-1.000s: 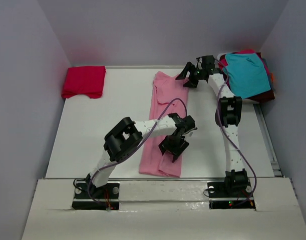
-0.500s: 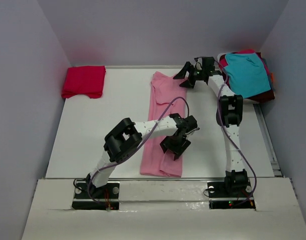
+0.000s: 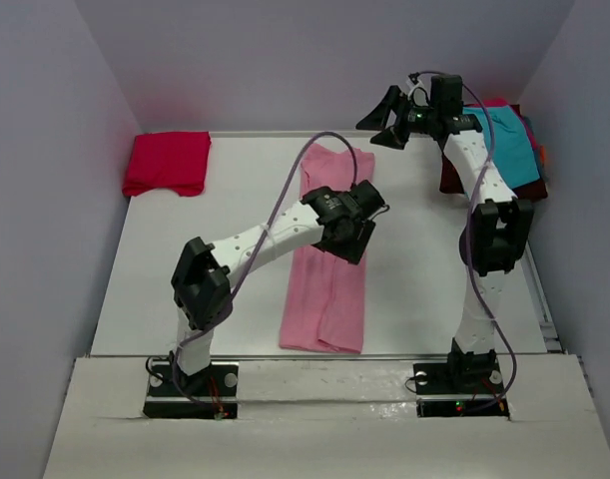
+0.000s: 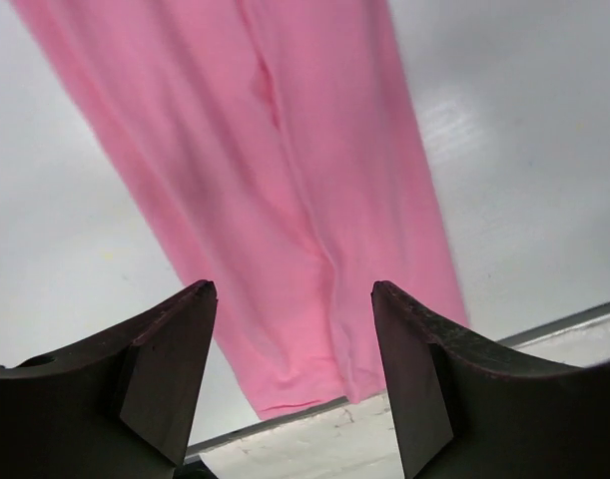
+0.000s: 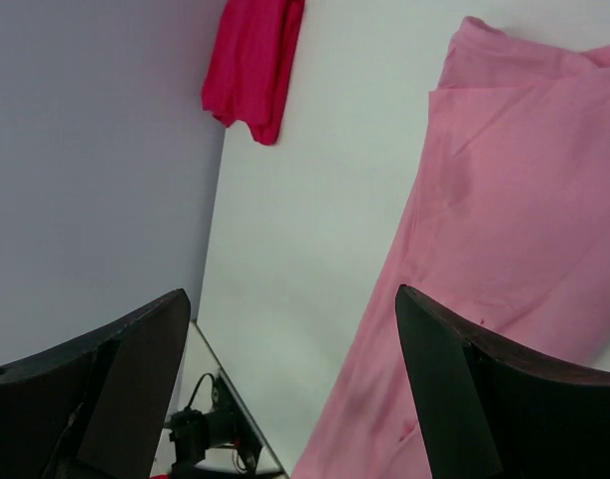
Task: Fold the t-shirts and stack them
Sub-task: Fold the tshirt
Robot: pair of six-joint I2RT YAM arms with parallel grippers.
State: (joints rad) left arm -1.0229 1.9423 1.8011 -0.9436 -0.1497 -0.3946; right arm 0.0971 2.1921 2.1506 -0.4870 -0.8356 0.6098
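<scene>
In the top view, the left arm's wrist covers the middle of the light pink t-shirt (image 3: 324, 299), so the cloth under it cannot be seen. The right arm's upper link crosses the pile at the table's far right corner. Only part of the teal t-shirt (image 3: 514, 150) on top and a strip of the maroon t-shirt (image 3: 450, 178) below it show there. Slivers of other colours at that pile's right edge are too small to identify. Both wrist views cut the pink t-shirt (image 4: 285, 180) off at the frame edges.

The left arm reaches forward and to the right from its base. The left gripper (image 3: 346, 238) hangs above the pink strip's middle, and its jaws stand apart with nothing between them (image 4: 293, 289). The right arm stretches up and far out. The right gripper (image 3: 386, 115) is raised over the far edge of the table (image 3: 185, 279), just beyond the pink shirt's far end. It is spread wide and holds nothing (image 5: 290, 294).

The pink t-shirt (image 5: 504, 200) lies flat as a long narrow strip down the table's middle, running from near the far edge to the near edge. The crimson red t-shirt (image 3: 168, 163) sits folded in the far left corner (image 5: 253, 60), well apart from the pink one.
</scene>
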